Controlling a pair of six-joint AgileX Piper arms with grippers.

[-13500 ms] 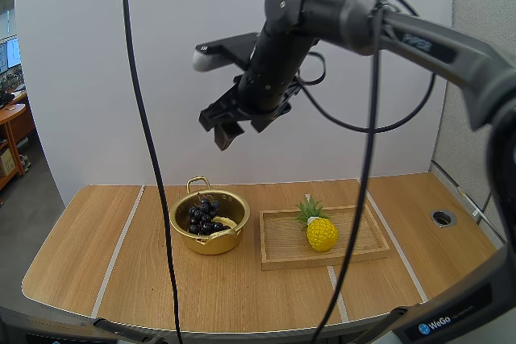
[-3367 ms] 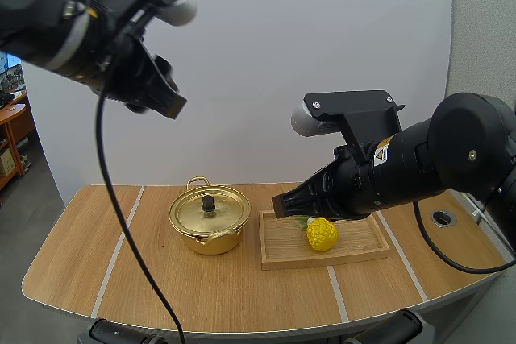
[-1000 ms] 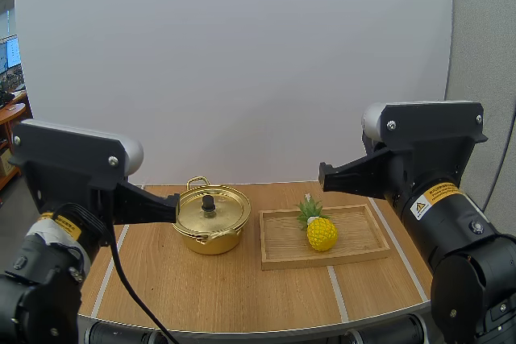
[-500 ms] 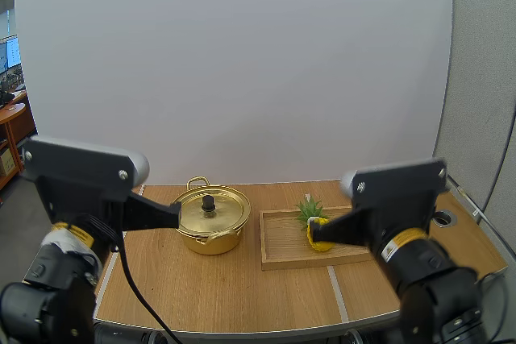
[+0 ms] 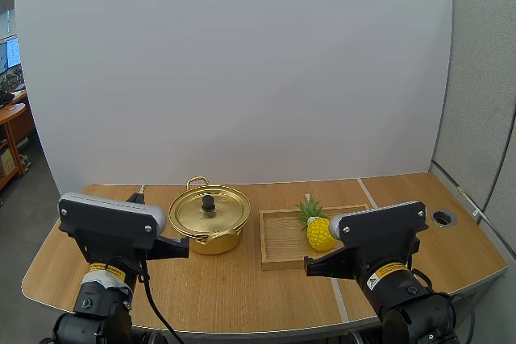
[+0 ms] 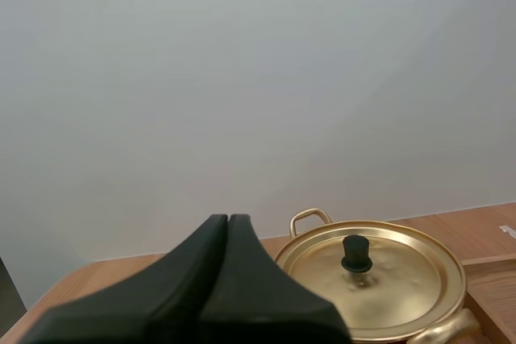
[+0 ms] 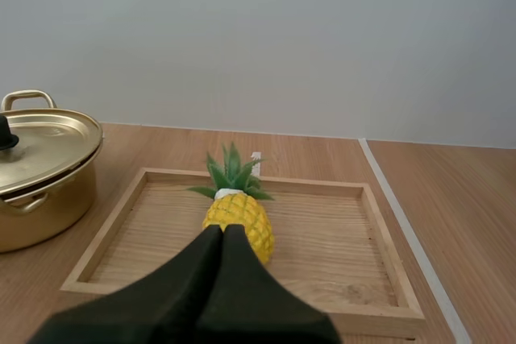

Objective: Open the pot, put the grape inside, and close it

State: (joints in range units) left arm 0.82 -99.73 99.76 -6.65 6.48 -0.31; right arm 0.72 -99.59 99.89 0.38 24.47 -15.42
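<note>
Gold pot (image 5: 211,241) and lid (image 5: 224,213) with black knob (image 5: 208,200), yellow green-leaved pineapple (image 5: 321,234), light wooden tray (image 5: 281,246).

Robot lab bench set up inside an office. Lab side: left arm (image 5: 103,296) and right arm (image 5: 399,296) at the near edge of a curved wooden table (image 5: 242,296), a plain white board (image 5: 242,62) along the table's far edge, and staged props on it: a gold pot (image 5: 201,239) and a toy pineapple (image 5: 321,234) in a wooden tray (image 5: 282,241). Office side: grey partition panel (image 5: 484,78) right of the table, a desk (image 5: 12,114) with a monitor (image 5: 8,54) beyond its left end, and a cable grommet (image 5: 443,217) in its right end.
</note>
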